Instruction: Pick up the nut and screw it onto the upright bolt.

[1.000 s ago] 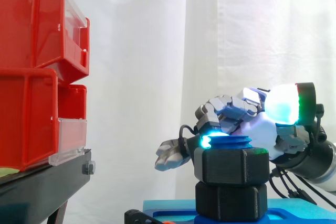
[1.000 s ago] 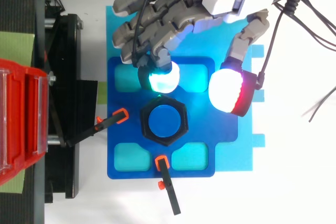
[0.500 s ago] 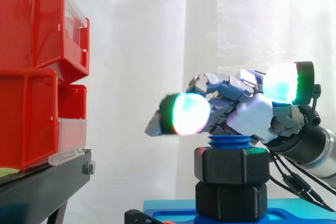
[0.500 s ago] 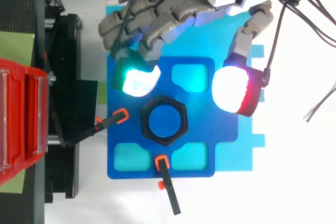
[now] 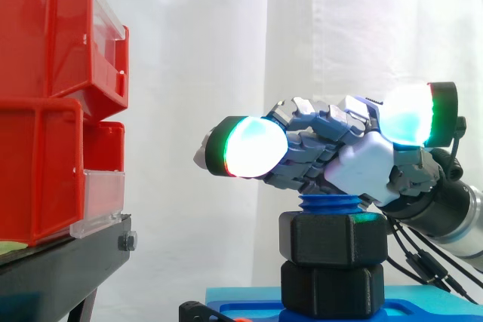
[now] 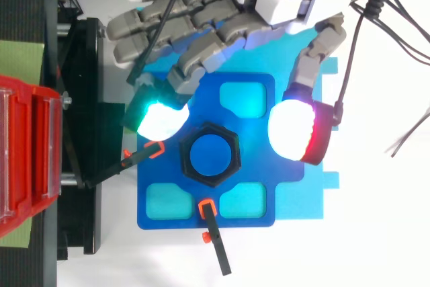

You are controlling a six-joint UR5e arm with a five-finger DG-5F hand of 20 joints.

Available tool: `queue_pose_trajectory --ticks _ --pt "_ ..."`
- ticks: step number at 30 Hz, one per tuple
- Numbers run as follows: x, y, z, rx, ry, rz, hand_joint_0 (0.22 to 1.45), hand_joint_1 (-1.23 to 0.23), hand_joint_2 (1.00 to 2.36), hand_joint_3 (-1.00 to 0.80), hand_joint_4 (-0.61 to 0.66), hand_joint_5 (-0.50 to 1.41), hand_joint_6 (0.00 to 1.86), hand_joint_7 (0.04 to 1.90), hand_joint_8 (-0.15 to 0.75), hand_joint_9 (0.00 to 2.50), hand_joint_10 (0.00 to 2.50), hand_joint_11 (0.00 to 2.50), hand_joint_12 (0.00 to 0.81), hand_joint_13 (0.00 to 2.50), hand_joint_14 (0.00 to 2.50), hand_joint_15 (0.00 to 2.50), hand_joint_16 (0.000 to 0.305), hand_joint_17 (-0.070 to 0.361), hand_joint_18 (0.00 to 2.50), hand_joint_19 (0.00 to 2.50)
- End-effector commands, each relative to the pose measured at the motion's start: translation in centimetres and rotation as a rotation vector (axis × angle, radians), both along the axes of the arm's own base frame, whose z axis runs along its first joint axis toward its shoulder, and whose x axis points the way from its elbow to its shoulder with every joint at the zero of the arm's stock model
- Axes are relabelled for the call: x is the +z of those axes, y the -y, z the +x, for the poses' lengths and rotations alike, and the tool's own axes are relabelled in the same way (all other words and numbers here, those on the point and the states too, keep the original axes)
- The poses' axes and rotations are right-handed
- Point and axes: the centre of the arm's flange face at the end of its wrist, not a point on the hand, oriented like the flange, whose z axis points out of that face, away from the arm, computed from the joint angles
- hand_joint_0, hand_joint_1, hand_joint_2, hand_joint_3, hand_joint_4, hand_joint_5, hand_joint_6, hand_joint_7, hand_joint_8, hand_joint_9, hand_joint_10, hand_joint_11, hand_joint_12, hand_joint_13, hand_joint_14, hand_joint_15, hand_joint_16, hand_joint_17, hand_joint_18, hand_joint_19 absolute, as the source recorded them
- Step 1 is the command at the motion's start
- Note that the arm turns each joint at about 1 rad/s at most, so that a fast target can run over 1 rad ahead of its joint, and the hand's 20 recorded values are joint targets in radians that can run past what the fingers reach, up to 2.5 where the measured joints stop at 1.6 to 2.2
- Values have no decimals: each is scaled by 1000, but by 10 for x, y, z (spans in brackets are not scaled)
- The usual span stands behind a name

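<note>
Blk hex nut (image 5: 332, 237) on blue upright bolt (image 6: 209, 154), threads showing above.

Robot hand (image 5: 362, 167) open, palm down.
Its fingers (image 6: 195, 25) reach out near level, thumb (image 6: 312, 65) splayed apart; fingertip pad (image 5: 253, 147) glows white-green, thumb pad (image 6: 293, 132) white with red edge; wrist enters from right.

The nut (image 5: 333, 237) is matt black plastic, the bolt (image 5: 330, 204) threaded blue plastic, the bins (image 5: 45, 164) glossy red plastic.
</note>
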Motion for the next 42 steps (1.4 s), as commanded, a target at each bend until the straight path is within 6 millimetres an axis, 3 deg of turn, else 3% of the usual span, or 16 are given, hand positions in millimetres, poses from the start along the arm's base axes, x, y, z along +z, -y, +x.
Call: queue_pose_trajectory --ticks 1,9,42 --pt "-7 -7 -1 -4 -15 7 439 -218 1000 -500 47 -260 500 540 187 193 0 0 339 88 0 0 56 125 0 0" --pt "-28 -16 1 -3 -14 28 439 -206 1000 -500 44 -264 501 543 188 168 0 0 343 72 0 0 56 126 0 0" --pt "-41 -28 1 -1 -55 39 443 -192 1000 -500 62 -260 501 582 200 177 0 0 345 107 0 0 56 126 0 0"
